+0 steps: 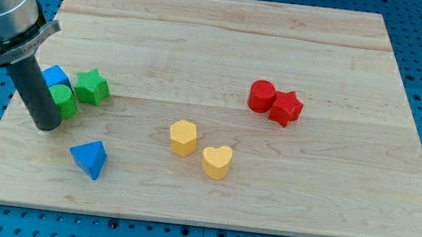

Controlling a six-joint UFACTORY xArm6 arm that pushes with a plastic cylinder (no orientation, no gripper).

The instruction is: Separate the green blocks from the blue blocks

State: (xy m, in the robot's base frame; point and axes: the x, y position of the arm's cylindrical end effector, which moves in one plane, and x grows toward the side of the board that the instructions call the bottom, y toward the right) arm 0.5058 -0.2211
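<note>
Blocks of four colours are recorded on the wooden tabletop [228, 41], eight in all: two green, two blue, two red, two yellow. At the view's left, a green star block [92, 87] is seen lying flat, its points spread all round, so no long axis can be given. A green round block [62, 101] is found just below and left of it, the two touching or nearly so. A blue block [55, 77], its shape partly hidden by the rod, is set against the green round block on its upper left. A blue triangular block [88, 158] is placed apart, toward the view's bottom, with one corner turned down toward the near edge. No fingers are fitted to this arm, so neither an open nor a closed state applies; the dark rod is seen standing nearly upright, and my tip [47, 126] is recorded on the tabletop just left of and below the green round block, close against it, between that cluster and the blue triangular block. Mid-board, a yellow hexagonal block [183, 138] and a yellow heart block [216, 161] are noted near each other. At the view's right, a red round block [261, 95] and a red star block [285, 108] are found touching, well apart from the green and blue blocks.
</note>
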